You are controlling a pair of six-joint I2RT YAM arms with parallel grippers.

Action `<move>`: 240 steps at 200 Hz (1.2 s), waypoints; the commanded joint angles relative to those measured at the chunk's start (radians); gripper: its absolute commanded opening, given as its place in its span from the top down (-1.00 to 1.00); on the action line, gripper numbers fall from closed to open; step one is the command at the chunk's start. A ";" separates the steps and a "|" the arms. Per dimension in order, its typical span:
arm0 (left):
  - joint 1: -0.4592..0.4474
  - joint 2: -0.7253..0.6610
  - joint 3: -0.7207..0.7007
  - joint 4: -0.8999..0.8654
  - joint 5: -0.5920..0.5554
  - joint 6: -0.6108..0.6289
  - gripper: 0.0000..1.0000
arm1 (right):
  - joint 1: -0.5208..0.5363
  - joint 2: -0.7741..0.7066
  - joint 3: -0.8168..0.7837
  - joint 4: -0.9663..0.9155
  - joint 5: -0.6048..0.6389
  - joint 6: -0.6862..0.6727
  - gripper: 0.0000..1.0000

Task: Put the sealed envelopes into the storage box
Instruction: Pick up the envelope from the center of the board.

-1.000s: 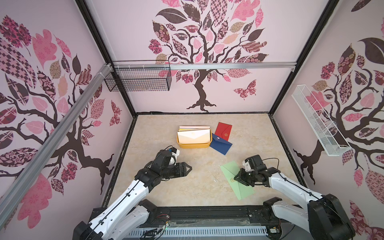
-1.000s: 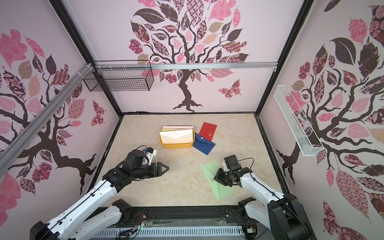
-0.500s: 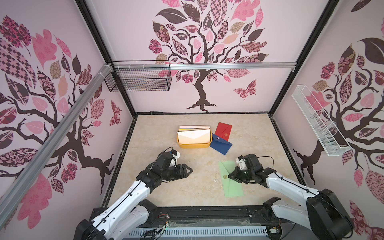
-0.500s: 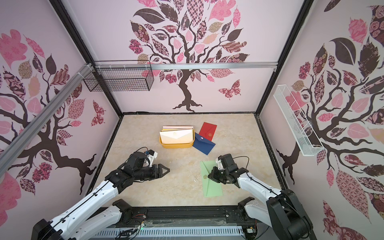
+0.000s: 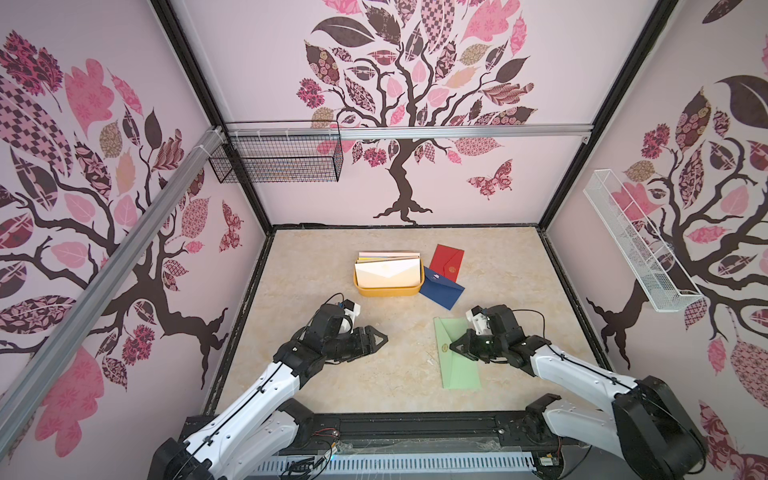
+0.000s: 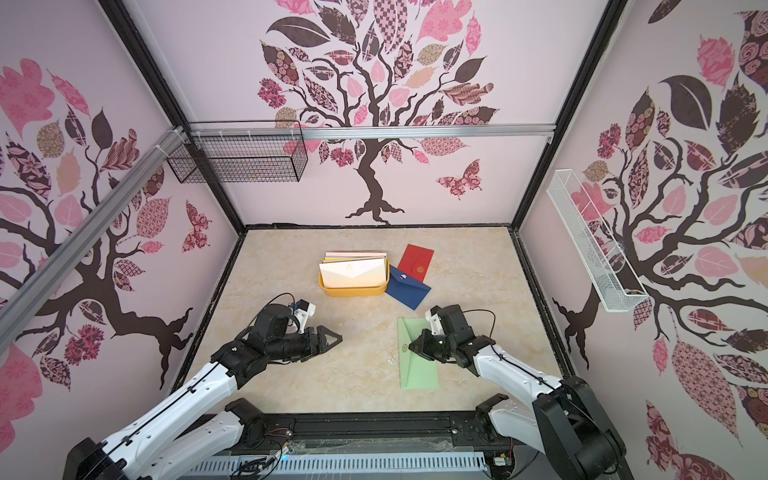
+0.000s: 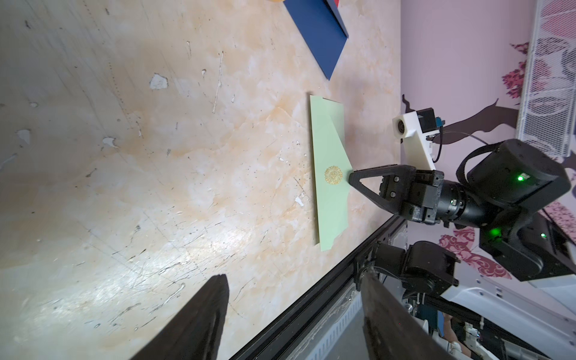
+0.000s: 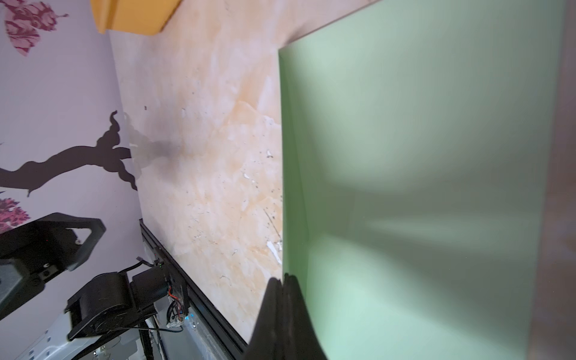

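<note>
The light green envelope (image 8: 420, 187) fills much of the view, lifted a little off the marbled tabletop (image 8: 212, 140). The right claw (image 8: 283, 279) has its two dark fingers pressed together, tips at one long edge of the envelope; paper is pinched between them. A corner of the yellow-orange storage box (image 8: 137, 15) shows well apart from the envelope.

Walls: pale pink panels (image 5: 519, 195) with dark-branched tree decals and patterned pink leaves (butterflies among them).
Floor: scuffed beige marble-look slab (image 5: 507, 266), with glare patches.
Fixtures: black wire basket (image 5: 276, 162) and silver aluminium rail (image 5: 457, 132) on the back wall; white mesh tray (image 5: 631, 245) on a side wall.
Frame: black corner posts (image 5: 199, 95).
</note>
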 commanded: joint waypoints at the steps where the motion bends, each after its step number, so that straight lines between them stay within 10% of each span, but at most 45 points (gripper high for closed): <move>1: -0.003 -0.026 -0.036 0.152 0.046 -0.109 -0.44 | 0.008 -0.080 0.049 0.067 -0.042 0.051 1.00; 143: -0.058 0.089 -0.006 0.486 0.159 -0.259 -0.52 | 0.195 -0.086 0.237 0.189 -0.057 0.205 1.00; 240: -0.117 0.122 -0.004 0.550 0.144 -0.273 -0.14 | 0.268 0.018 0.284 0.263 -0.046 0.227 1.00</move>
